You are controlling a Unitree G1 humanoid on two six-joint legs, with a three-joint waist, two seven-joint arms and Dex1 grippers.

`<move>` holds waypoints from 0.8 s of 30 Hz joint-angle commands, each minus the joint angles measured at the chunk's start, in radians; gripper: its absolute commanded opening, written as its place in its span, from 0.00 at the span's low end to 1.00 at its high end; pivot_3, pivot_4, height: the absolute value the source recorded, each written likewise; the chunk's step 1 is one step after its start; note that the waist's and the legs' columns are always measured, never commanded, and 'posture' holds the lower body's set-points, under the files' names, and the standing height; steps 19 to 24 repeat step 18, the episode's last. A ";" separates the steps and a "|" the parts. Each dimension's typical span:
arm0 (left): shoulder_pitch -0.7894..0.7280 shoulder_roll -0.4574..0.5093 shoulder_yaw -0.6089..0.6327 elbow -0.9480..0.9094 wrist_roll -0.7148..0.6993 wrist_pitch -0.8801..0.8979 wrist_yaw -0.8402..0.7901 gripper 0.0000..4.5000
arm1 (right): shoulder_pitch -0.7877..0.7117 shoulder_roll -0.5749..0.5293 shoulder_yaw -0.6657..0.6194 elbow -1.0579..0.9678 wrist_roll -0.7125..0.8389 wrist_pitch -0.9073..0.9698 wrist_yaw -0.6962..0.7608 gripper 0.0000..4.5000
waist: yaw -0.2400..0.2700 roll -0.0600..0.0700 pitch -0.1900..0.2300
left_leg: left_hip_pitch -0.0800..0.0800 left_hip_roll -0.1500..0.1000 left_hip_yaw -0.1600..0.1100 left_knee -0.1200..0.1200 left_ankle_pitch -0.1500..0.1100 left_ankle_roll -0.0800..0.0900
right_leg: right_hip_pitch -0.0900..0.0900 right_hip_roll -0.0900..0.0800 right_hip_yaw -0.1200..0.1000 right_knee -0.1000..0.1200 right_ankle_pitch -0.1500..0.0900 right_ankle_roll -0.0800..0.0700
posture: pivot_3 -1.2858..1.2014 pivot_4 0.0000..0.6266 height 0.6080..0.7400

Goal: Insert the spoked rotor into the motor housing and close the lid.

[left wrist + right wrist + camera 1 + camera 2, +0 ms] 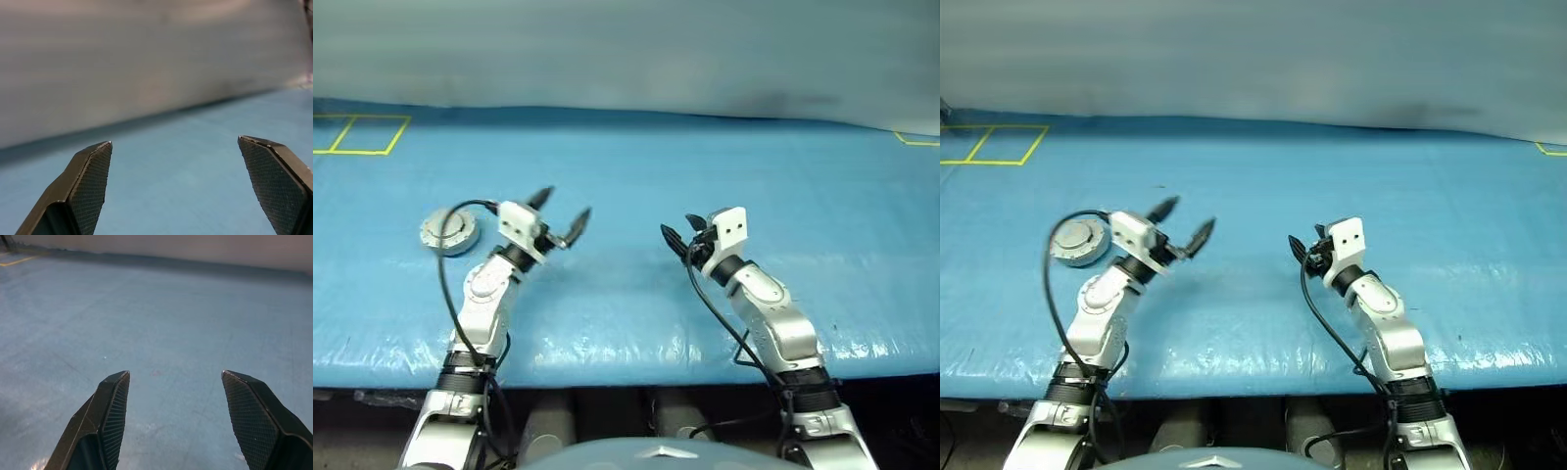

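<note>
A round silver lid (458, 233) lies on the blue table cover at the left, plain face with small holes up, on what looks like a thick silver body. The motor housing's inside and the spoked rotor are hidden. My left gripper (565, 208) hovers to the right of the lid, apart from it, pointing toward the table's middle. It is open and holds nothing, and its wrist view shows wide-set fingertips (95, 171). My right gripper (680, 233) faces it from the right, open and holding nothing, over bare blue cover (161, 308).
Yellow tape lines (362, 137) mark squares at the far left, and another yellow corner (915, 140) is at the far right. A grey wall (626, 49) closes the back. The table's front edge (626, 364) runs below both arms. A black cable (442, 284) loops by the left arm.
</note>
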 commanded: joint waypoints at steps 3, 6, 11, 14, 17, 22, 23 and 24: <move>0.033 0.065 -0.077 -0.046 0.045 0.074 -0.115 0.99 | 0.037 -0.045 -0.010 -0.039 0.003 -0.070 0.125 0.71 | -0.001 0.000 0.000 | 0.002 0.000 0.000 -0.001 0.000 0.000 | 0.001 0.000 0.000 0.001 -0.002 0.000 | 0.52 0.24 1.00; 0.042 0.060 -0.062 -0.062 0.029 0.084 -0.128 1.00 | 0.044 -0.041 -0.030 -0.043 0.007 -0.099 0.143 0.84 | 0.001 0.000 0.001 | 0.002 0.000 0.000 0.000 0.000 0.000 | 0.001 0.000 0.001 0.000 -0.002 0.000 | 0.52 0.24 1.00; 0.051 0.068 -0.060 -0.087 0.032 0.110 -0.156 1.00 | 0.026 -0.029 -0.026 -0.009 -0.062 -0.138 0.095 0.99 | 0.004 0.000 0.000 | 0.002 -0.001 0.002 0.002 0.000 0.001 | 0.002 -0.001 0.001 0.000 -0.002 -0.001 | 0.52 0.24 1.00; 0.057 0.061 -0.055 -0.090 0.042 0.107 -0.144 1.00 | 0.016 -0.019 -0.014 0.014 -0.094 -0.144 0.075 0.99 | 0.004 0.000 0.000 | 0.002 -0.001 0.003 0.002 0.001 0.001 | 0.002 -0.001 0.002 0.000 -0.002 -0.001 | 0.52 0.24 1.00; 0.063 0.050 -0.055 -0.096 0.045 0.105 -0.134 1.00 | 0.007 -0.005 -0.015 0.025 -0.106 -0.147 0.067 0.99 | 0.005 0.000 0.000 | 0.002 -0.001 0.003 0.001 0.001 0.001 | 0.002 -0.001 0.002 0.001 -0.002 -0.001 | 0.52 0.24 1.00; 0.065 0.046 -0.055 -0.096 0.051 0.096 -0.125 1.00 | 0.004 -0.003 -0.015 0.025 -0.106 -0.146 0.067 0.99 | 0.005 0.000 0.000 | 0.002 -0.001 0.003 0.001 0.001 0.001 | 0.002 -0.001 0.002 0.001 -0.002 -0.001 | 0.52 0.24 1.00; 0.065 0.046 -0.055 -0.096 0.051 0.096 -0.125 1.00 | 0.004 -0.003 -0.015 0.025 -0.106 -0.146 0.067 0.99 | 0.005 0.000 0.000 | 0.002 -0.001 0.003 0.001 0.001 0.001 | 0.002 -0.001 0.002 0.001 -0.002 -0.001 | 0.52 0.24 1.00; 0.065 0.046 -0.055 -0.096 0.051 0.096 -0.125 1.00 | 0.004 -0.003 -0.015 0.025 -0.106 -0.146 0.067 0.99 | 0.005 0.000 0.000 | 0.002 -0.001 0.003 0.001 0.001 0.001 | 0.002 -0.001 0.002 0.001 -0.002 -0.001 | 0.52 0.24 1.00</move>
